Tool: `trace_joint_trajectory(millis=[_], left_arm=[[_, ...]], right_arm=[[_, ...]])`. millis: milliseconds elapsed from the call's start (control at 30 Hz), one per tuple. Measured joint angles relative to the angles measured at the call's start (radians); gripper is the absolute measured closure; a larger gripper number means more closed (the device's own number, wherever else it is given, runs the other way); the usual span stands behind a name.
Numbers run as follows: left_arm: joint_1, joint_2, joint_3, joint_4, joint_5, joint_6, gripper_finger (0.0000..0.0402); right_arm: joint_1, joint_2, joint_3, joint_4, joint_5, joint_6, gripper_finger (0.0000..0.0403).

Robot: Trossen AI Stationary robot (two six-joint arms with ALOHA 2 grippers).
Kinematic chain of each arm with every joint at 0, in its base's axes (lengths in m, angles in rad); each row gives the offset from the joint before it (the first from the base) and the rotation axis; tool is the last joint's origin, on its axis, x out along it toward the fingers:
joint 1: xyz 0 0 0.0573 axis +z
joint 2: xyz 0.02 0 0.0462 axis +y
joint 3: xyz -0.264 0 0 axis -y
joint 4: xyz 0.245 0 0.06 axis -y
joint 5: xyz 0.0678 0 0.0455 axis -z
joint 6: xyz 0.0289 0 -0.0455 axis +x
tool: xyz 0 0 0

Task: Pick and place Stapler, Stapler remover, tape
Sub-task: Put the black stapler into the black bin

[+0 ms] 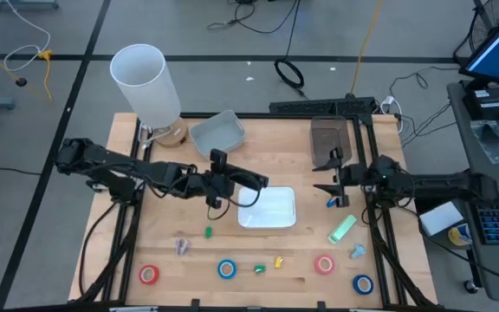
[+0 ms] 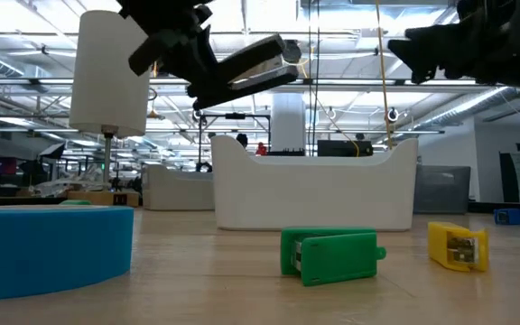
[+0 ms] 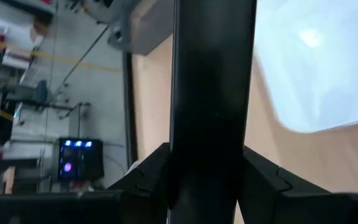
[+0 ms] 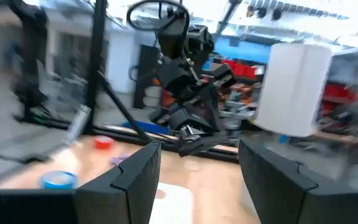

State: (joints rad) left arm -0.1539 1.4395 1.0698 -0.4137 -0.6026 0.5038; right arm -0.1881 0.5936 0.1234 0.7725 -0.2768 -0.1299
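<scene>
A black stapler [image 1: 251,179] is in my left gripper [image 1: 230,184], above the left edge of the white tray [image 1: 271,218]. In the low view the stapler [image 2: 253,60] is tilted, well above the tray [image 2: 314,194]. Two red tape rolls [image 1: 149,275] [image 1: 324,264] and two blue ones [image 1: 226,269] [image 1: 363,283] lie flat near the table's near edge. A light green stapler [image 1: 342,228] lies right of the tray. Small staple removers, green [image 1: 208,232], yellow [image 1: 278,261] and blue [image 1: 357,251], lie scattered. My right gripper [image 1: 330,178] is open, in the air right of the tray. My left gripper holds the black stapler pinched between its two fingers [image 3: 146,179], which sit on the two sides of its body near one end [image 3: 211,163]. The stapler runs forward along the fingers, toward the table's right. It is lifted clear and tilted above the tray.
A grey bin [image 1: 217,132] and a brown bin [image 1: 329,139] stand at the far side of the table. A tall white cylinder [image 1: 145,82] stands at the far left corner. Another green remover [image 1: 260,269] and a pale purple one [image 1: 181,245] lie near the near edge.
</scene>
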Motion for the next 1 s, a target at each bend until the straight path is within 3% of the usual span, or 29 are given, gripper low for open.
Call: trace_joint_trajectory(millis=[167,333,500,700,900,1000], left_arm=[[0.047,0.0,0.0,0.014,-0.03,-0.025,0.0265],[0.074,0.0,0.0,0.082,-0.027,-0.061,0.0265],[0.072,0.0,0.0,0.095,-0.028,-0.078,0.0265],[0.072,0.0,0.0,0.089,-0.032,-0.154,0.0265],[0.069,0.0,0.0,0.031,-0.09,-0.226,0.0265],[0.069,0.0,0.0,0.014,-0.095,-0.249,0.0265]], right_arm=[[0.048,0.188,0.007,0.167,0.105,-0.179,0.0193],[0.08,0.361,0.109,0.179,0.138,-0.293,0.0193],[0.113,0.505,0.245,0.144,0.255,-0.412,0.0182],[0.144,0.612,0.387,0.047,0.258,-0.468,0.0152],[0.175,0.681,0.486,-0.017,0.409,-0.528,0.0132],[0.184,0.698,0.512,-0.02,0.409,-0.557,0.0126]])
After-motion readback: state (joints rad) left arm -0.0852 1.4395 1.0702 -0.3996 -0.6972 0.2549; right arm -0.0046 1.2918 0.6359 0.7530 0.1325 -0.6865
